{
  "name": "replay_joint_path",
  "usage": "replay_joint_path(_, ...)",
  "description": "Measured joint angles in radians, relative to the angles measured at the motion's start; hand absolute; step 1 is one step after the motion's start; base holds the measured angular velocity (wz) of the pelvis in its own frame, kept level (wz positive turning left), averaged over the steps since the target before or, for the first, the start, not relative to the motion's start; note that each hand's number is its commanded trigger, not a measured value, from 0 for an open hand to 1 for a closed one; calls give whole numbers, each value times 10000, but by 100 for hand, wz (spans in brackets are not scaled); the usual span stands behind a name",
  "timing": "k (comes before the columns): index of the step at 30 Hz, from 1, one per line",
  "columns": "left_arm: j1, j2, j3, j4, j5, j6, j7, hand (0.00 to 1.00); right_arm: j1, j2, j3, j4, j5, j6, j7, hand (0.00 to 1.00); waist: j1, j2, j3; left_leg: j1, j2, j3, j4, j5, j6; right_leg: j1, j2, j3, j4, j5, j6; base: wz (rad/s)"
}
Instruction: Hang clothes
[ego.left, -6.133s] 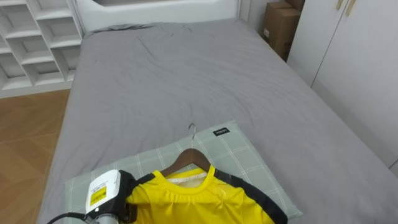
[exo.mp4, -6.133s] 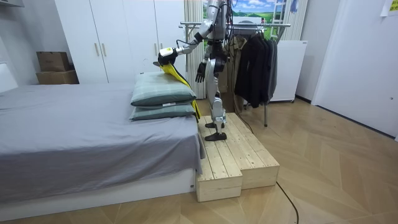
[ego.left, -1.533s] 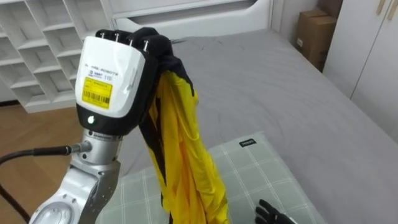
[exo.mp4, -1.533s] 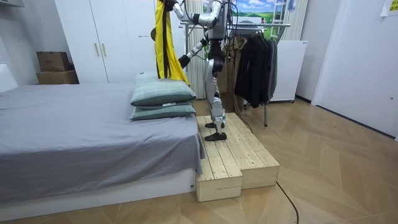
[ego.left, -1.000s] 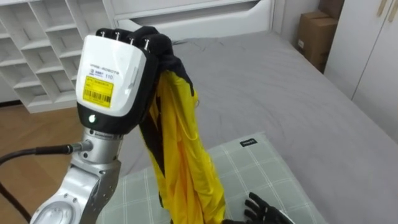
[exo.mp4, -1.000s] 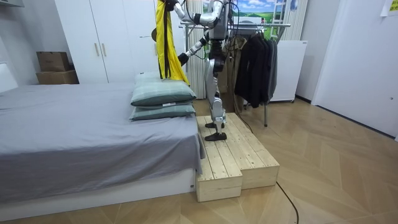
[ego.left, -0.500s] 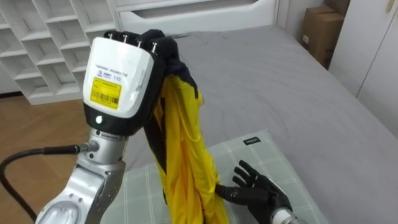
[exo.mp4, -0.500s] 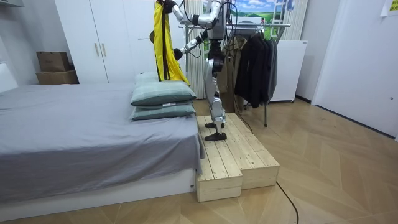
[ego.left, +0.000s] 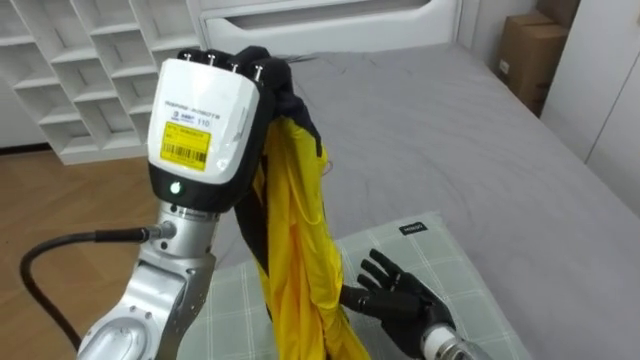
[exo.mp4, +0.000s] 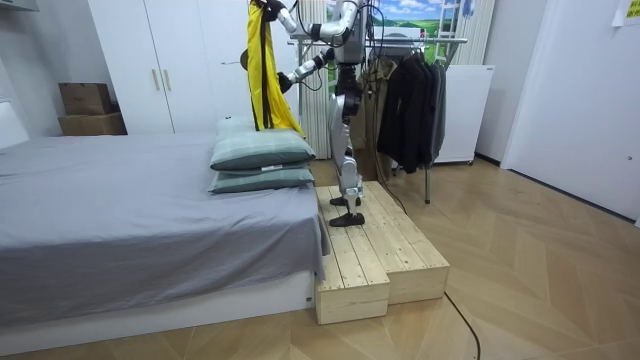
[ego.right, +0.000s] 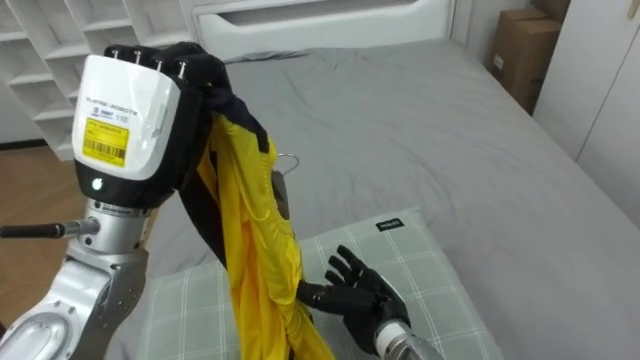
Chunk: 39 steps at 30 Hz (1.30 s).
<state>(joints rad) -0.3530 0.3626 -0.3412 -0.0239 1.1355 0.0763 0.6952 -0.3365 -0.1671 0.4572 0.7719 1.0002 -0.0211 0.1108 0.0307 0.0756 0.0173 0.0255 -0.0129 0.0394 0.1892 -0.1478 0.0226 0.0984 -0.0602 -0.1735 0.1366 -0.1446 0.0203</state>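
My left hand (ego.left: 205, 120) has its fingers curled round the yellow shirt (ego.left: 295, 250), high above the grey bed (ego.left: 420, 130). My right hand (ego.left: 400, 295), fingers spread, hangs over the bed's checked pillow (ego.left: 455, 265).

Grey bed (ego.left: 420, 110) — a checked pillow (ego.left: 450, 250) on it — white shelves (ego.left: 90, 60) beside it.

One yellow shirt (ego.left: 296, 240), two stacked pillows (exo.mp4: 262, 149), one bed (ego.left: 430, 130).
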Motion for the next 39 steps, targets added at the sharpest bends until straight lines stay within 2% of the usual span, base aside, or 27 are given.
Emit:
replay_joint_path(7,0,4,0,0,77,276,0,100,2,-6,147,18,-112,4,15,0,32,10,-7,6,-3,-85,89,0,0,84,-5,-102,29,0,-1,4)
replay_joint_path(12,0,32,32,0,80,281,-9,100,2,-83,229,32,-672,10,61,0,60,20,-15,26,-2,-100,83,1,0,85,-5,-87,79,0,-1,0)
replay_joint_path(16,1,64,33,-15,79,248,-13,100,5,-462,229,30,-1696,10,491,0,74,23,-18,36,-5,-102,78,1,1,69,-4,-44,111,0,-1,0)
replay_joint_path(23,1,123,32,-60,8,-205,-12,100,25,-1155,218,224,-2091,10,1215,0,42,-89,-53,107,1,-66,97,5,1,115,-6,-40,124,0,-1,0)
replay_joint_path(25,6,129,51,-61,-55,-369,-19,100,52,-1190,172,479,-2228,10,1384,0,22,-181,-60,178,-1,-109,97,5,1,200,-4,-42,114,-3,4,2)
replay_joint_path(27,6,129,87,-65,-48,-537,-57,100,253,-1185,-181,574,-2276,12,1687,0,18,-334,-139,159,-21,-135,91,4,0,266,-2,-42,-37,-12,13,2)
replay_joint_path(29,7,131,201,-65,-47,-631,-197,100,567,-1219,-755,614,-2224,12,2054,0,4,-411,-150,187,-24,-156,92,3,0,312,-2,-38,-37,-12,12,2)
replay_joint_path(32,5,205,366,-67,-60,-652,-235,100,792,-1361,-873,811,-2020,14,2428,0,30,-409,-152,208,-17,-146,78,1,0,307,1,-34,-28,-11,12,0)
replay_joint_path(39,5,338,357,-235,-50,-828,-235,100,1098,-1379,-829,799,-1749,20,3280,0,37,-402,-154,224,-3,-128,14,0,-2,274,19,53,-19,-10,10,0)
